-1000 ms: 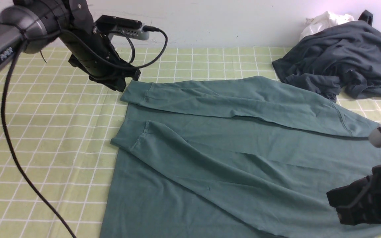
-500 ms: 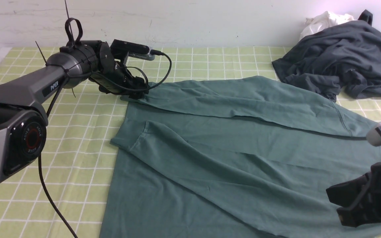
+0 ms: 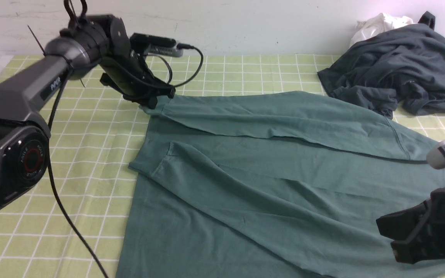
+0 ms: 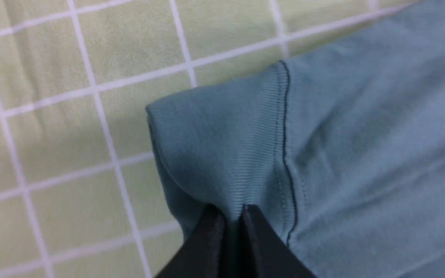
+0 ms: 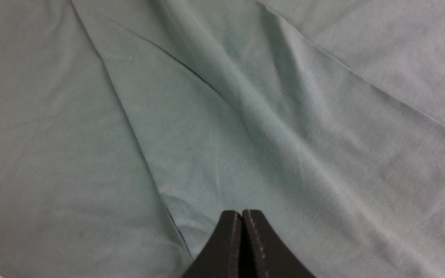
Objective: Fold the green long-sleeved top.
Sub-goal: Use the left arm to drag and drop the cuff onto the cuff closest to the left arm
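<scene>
Cuff [image 4: 222, 154] of green top [image 3: 265, 173] pinched between left jaws; right jaws closed.

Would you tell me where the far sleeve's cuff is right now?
In the front view the cuff is at the green top's far-left corner, pinched in the left hand, over the checked tablecloth.
</scene>
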You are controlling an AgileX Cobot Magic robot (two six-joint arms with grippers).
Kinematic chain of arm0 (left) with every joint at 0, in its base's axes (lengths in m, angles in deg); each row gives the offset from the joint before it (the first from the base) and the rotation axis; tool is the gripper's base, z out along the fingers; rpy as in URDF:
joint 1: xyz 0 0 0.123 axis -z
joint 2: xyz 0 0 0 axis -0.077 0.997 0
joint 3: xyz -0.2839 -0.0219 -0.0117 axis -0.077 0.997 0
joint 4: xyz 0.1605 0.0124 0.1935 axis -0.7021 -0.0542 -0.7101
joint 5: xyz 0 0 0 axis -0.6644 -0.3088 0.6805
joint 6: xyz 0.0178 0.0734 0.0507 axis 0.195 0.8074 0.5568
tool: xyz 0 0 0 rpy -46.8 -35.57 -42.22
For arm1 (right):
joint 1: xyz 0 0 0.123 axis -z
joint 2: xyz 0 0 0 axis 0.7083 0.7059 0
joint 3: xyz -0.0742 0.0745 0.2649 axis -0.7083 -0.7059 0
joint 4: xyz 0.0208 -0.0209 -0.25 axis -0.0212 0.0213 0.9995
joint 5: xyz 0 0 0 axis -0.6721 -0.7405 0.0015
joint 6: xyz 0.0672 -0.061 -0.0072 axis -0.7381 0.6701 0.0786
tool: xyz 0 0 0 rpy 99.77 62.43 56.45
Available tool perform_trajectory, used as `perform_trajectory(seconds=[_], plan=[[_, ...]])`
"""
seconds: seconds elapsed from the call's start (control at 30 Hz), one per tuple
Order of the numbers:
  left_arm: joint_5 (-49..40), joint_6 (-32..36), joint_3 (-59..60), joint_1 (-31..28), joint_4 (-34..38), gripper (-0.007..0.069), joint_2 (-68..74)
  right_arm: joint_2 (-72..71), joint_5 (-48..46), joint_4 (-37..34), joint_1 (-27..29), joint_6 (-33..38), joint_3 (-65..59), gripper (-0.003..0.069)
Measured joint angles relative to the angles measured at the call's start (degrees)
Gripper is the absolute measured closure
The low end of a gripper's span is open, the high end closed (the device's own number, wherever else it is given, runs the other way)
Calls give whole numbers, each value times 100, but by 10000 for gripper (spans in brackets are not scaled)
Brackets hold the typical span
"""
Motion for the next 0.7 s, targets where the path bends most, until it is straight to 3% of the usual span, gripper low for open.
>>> perform_trajectory(seconds=[0.1,0.2,0.57,0.7], plan=[[-717,108,-138,0,43,606,-409,0,-29,-42,0,82,0,669],[-854,117,265,-4,69,608,-989,-15,-56,-97,0,132,0,669],[-901,217,4536,300,221,608,-3134,-309,-126,-132,0,161,0,669],[-629,212,5375,412,192,598,-3251,-308,-126,-194,0,161,0,669]])
